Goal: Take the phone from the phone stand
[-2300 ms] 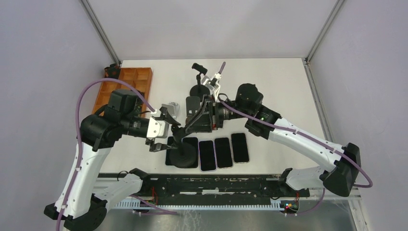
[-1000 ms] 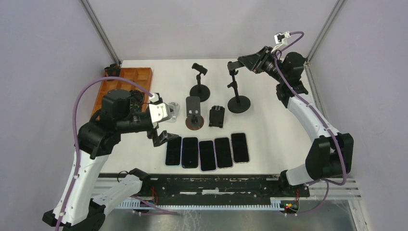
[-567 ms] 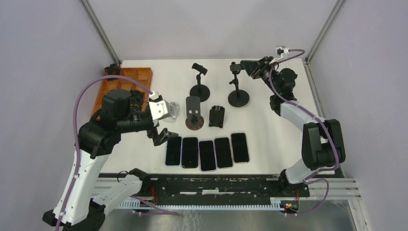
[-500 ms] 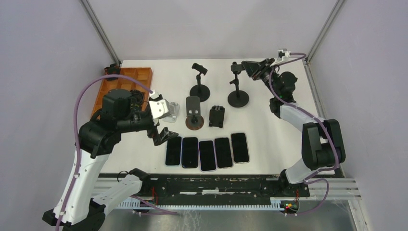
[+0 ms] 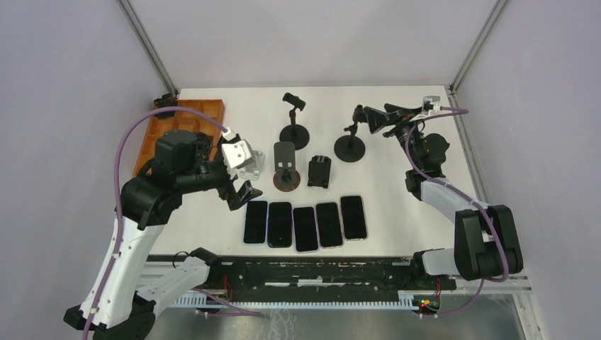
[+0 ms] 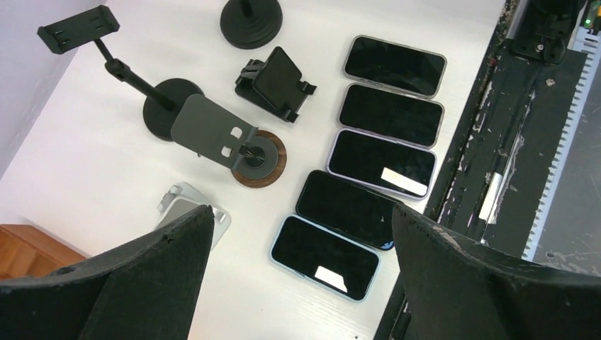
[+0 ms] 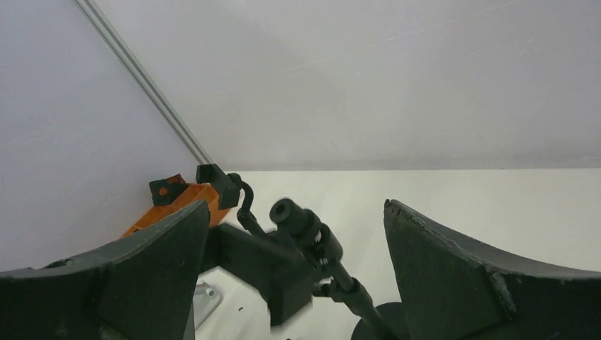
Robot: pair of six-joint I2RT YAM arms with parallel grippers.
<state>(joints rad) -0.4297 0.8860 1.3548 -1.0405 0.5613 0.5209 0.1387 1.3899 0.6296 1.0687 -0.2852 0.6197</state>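
Several dark phones (image 5: 305, 228) lie flat in a row near the front edge; the left wrist view shows them (image 6: 381, 161) side by side. No phone stand in view carries a phone. My right gripper (image 5: 370, 117) is open around the clamp head (image 7: 283, 265) of the tall black stand (image 5: 349, 146) at the back right, its fingers apart from it. My left gripper (image 5: 239, 185) hangs open, high over the leftmost phone (image 6: 324, 257), holding nothing.
A second tall stand (image 5: 293, 131), a plate stand on a wooden disc (image 5: 285, 168), a black folding stand (image 5: 319, 171) and a silver stand (image 5: 249, 166) stand mid-table. An orange tray (image 5: 191, 120) sits at the back left.
My right gripper has opened and let go of the tall stand's head, and its arm has swung lower and farther back. The left arm has barely moved.
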